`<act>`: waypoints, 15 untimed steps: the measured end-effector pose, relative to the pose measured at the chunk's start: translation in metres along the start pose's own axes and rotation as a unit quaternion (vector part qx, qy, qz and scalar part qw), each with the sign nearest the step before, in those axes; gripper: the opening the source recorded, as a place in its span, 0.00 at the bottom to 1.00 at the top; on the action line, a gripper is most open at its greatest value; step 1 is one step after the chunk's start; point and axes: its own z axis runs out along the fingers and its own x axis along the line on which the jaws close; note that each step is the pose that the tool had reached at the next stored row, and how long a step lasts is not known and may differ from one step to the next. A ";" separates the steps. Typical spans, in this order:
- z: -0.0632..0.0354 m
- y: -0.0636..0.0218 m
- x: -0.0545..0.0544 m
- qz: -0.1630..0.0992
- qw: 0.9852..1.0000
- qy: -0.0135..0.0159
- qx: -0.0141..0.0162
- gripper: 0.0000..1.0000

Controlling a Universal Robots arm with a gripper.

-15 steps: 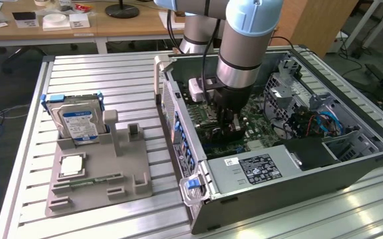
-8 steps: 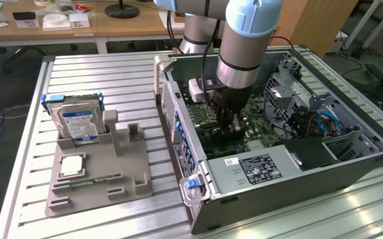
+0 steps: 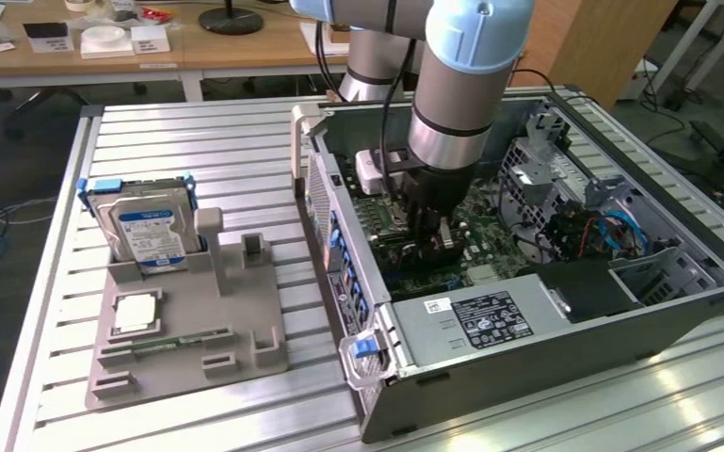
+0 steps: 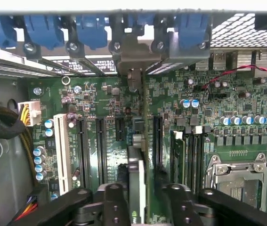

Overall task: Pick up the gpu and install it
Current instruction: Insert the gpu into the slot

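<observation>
The wrist view reveals the gripper (image 4: 140,197) grasping the gpu (image 4: 137,183) edge-on over motherboard slots (image 4: 100,150) inside the computer case (image 3: 525,367).

Motherboard (image 4: 109,101) dark green. Gpu (image 4: 137,188) edge-on, grey-silver with green board edge. Black fingers (image 4: 112,202). Blue slot clips (image 4: 44,30). Hard drive (image 3: 148,231) silver, blue-white label. Grey parts holder (image 3: 185,330). Arm (image 3: 462,85) silver, pale-blue joints. Computer case (image 3: 563,348) dark grey.
</observation>
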 end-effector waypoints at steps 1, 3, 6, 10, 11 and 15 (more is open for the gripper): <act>-0.0005 -0.0001 0.000 0.000 1.000 0.001 0.000 0.33; -0.0006 -0.0002 0.000 0.000 1.000 0.001 0.000 0.40; -0.0006 -0.0002 0.000 0.000 1.000 0.001 0.000 0.40; -0.0042 -0.0004 0.000 0.000 1.000 0.001 0.000 0.40; -0.0063 -0.0005 0.000 0.000 1.000 0.001 0.000 0.40; -0.0146 -0.0011 0.000 0.000 1.000 0.001 0.000 0.40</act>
